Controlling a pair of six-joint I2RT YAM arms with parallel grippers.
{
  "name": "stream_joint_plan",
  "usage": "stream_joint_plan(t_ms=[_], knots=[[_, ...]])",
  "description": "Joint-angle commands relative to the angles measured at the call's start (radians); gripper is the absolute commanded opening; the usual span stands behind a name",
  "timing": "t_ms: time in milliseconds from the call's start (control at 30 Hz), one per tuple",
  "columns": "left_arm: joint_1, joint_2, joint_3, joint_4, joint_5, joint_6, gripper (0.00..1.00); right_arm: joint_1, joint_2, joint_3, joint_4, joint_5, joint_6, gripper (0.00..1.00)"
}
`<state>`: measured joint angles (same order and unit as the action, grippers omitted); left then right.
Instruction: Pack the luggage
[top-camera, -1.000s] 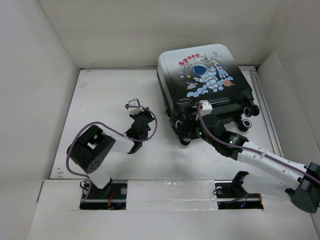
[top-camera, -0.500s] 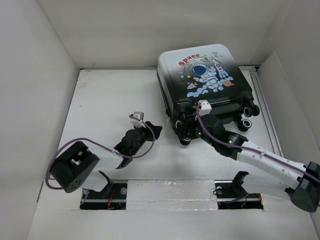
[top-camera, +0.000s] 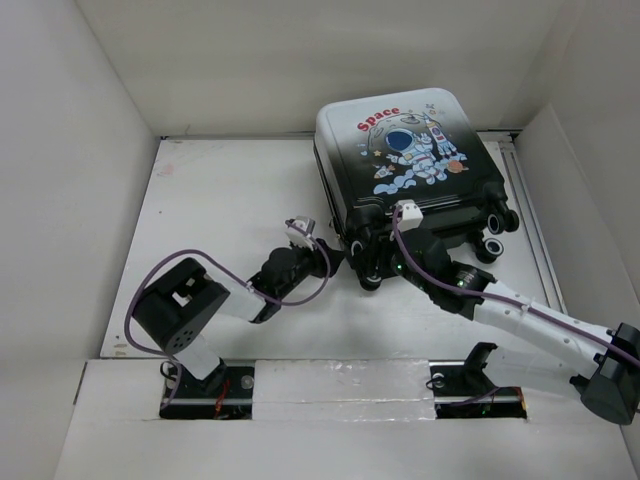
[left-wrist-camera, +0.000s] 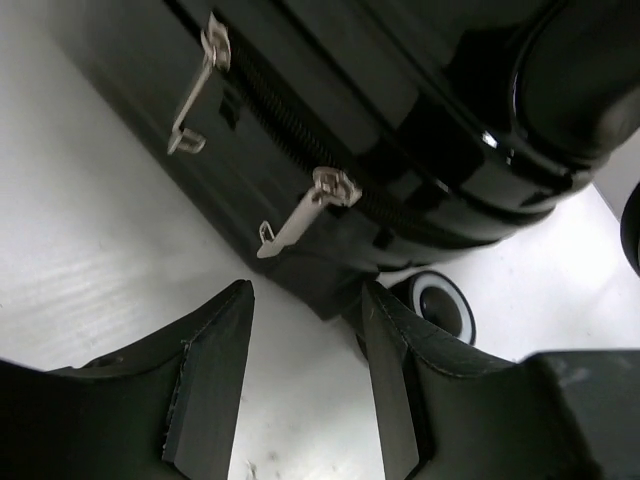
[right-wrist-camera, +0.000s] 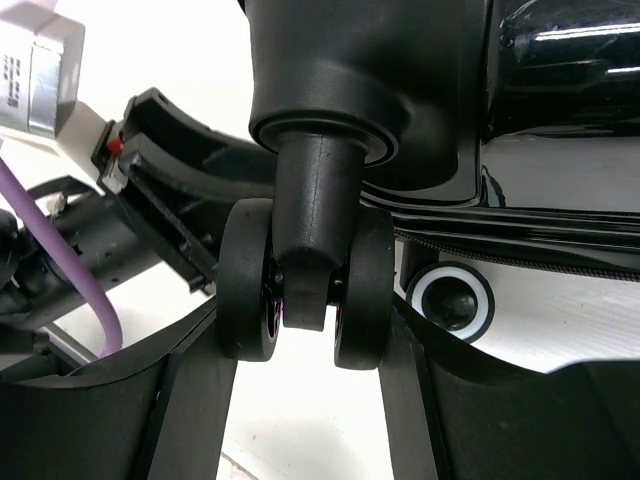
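The luggage (top-camera: 400, 140) lies closed at the back right, astronaut print up, its wheels toward me. My right gripper (top-camera: 376, 268) is shut on its near-left twin caster wheel (right-wrist-camera: 305, 280), a finger pressed against each outer side. My left gripper (top-camera: 335, 258) sits just left of that corner, low over the table and open, with nothing between its fingers (left-wrist-camera: 215, 370). In the left wrist view the luggage's black side (left-wrist-camera: 400, 120) fills the top. Two metal zipper pulls (left-wrist-camera: 300, 215) hang from the zip just beyond the left gripper (left-wrist-camera: 307, 295).
White walls close in the table (top-camera: 220, 200) at the left, back and right. A white-rimmed wheel (left-wrist-camera: 440, 305) stands beside my left gripper's right finger. Two more wheels (top-camera: 495, 235) stick out at the luggage's near-right corner.
My left arm has swung right, from mid-table toward the luggage's near-left corner, and its gripper has gone from shut to open. The right arm and the luggage have not moved.
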<state>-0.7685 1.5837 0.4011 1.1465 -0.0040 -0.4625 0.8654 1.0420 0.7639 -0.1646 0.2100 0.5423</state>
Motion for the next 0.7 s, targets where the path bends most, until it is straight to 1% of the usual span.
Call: stream_joint_plan(t_ms=[0,67,133,233,333,500,567,667], knots=[[0.015,0.007,0.035,0.099,-0.005,0.07,0.43,0.007,0.013,0.023,0.073,-0.061,-0.035,0.0],[0.04,0.007,0.045,0.099,-0.021,0.085,0.43,0.007,0.013,0.023,0.073,-0.061,-0.035,0.0],[0.04,0.007,0.045,0.099,-0.043,0.122,0.46,0.007,0.013,0.023,0.082,-0.07,-0.035,0.0],[0.04,0.007,0.054,0.111,-0.054,0.174,0.47,0.007,0.013,0.023,0.091,-0.07,-0.035,0.0],[0.04,0.036,0.065,0.177,-0.025,0.2,0.49,0.007,0.023,0.023,0.103,-0.089,-0.035,0.0],[0.04,0.074,0.085,0.208,0.035,0.232,0.49,0.007,0.032,0.023,0.103,-0.098,-0.044,0.0],[0.04,0.084,0.085,0.234,0.044,0.232,0.45,0.007,0.032,0.023,0.103,-0.098,-0.044,0.0],[0.04,0.107,0.097,0.271,0.044,0.232,0.32,0.007,0.032,0.023,0.112,-0.107,-0.053,0.0]])
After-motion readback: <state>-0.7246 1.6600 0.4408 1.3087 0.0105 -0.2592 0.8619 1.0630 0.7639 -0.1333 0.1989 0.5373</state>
